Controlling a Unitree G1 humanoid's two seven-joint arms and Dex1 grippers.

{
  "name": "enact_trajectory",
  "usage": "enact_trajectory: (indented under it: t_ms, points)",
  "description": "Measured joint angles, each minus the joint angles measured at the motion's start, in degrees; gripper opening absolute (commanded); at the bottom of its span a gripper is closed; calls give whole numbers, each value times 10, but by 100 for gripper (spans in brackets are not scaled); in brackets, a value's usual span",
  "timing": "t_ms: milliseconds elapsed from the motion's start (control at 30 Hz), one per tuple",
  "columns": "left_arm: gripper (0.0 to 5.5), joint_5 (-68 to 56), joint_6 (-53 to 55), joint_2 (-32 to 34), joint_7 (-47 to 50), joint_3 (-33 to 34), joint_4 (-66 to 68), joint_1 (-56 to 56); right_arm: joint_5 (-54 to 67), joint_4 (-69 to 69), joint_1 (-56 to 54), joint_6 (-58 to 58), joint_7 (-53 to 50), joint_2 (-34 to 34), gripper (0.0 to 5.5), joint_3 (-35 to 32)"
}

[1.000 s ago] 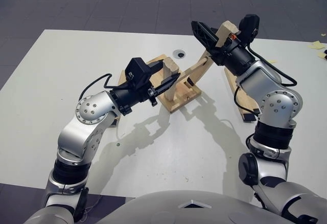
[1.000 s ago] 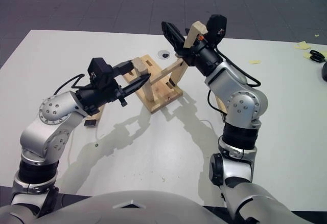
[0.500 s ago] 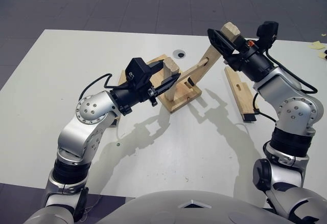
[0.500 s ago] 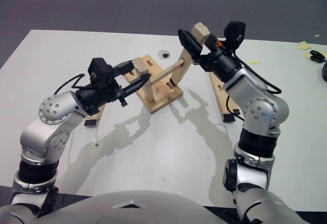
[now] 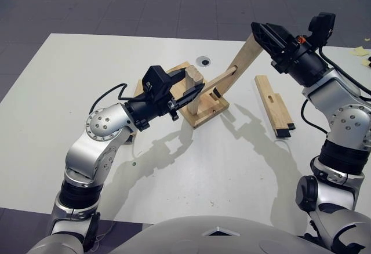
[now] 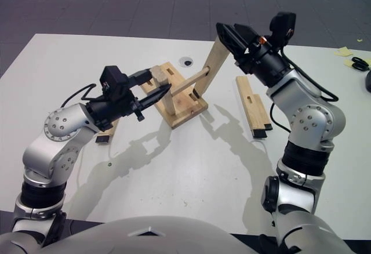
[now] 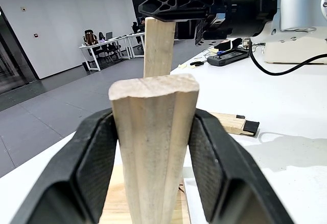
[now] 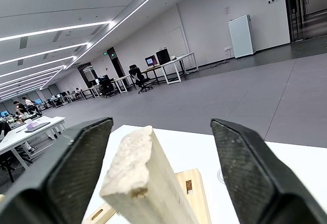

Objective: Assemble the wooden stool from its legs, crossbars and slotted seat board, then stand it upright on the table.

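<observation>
A square slotted seat board (image 5: 201, 116) lies flat at the table's middle. One wooden leg (image 5: 193, 87) stands upright on it, and my left gripper (image 5: 188, 95) is shut on that leg (image 7: 153, 147) just below its top. A second, longer leg (image 5: 240, 62) leans off to the right, joined by a crossbar (image 5: 215, 82) near the board. My right gripper (image 5: 268, 35) sits at that leg's upper end (image 8: 134, 165), open, with both fingers (image 8: 82, 173) standing clear of the wood.
A loose slotted plank (image 5: 274, 104) with a dark end lies on the table right of the board. Another wooden piece (image 5: 138, 90) lies partly under my left arm. A round hole (image 5: 203, 61) is behind the board. Yellow notes (image 5: 360, 51) lie at the far right.
My right gripper has swung to the right. The top of the leaning leg went with it, so that leg now tilts further right. The left arm and upright leg have stayed still.
</observation>
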Motion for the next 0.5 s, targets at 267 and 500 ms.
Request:
enact_trajectory:
  t_ms: [267,500]
  points:
    - [202,0,0,2,-3,1,3,-2,1,-11,11,10,-2,0,171,14]
    - [202,0,-3,2,-9,2,7,-4,-14,-11,14,10,-14,-11,118,18]
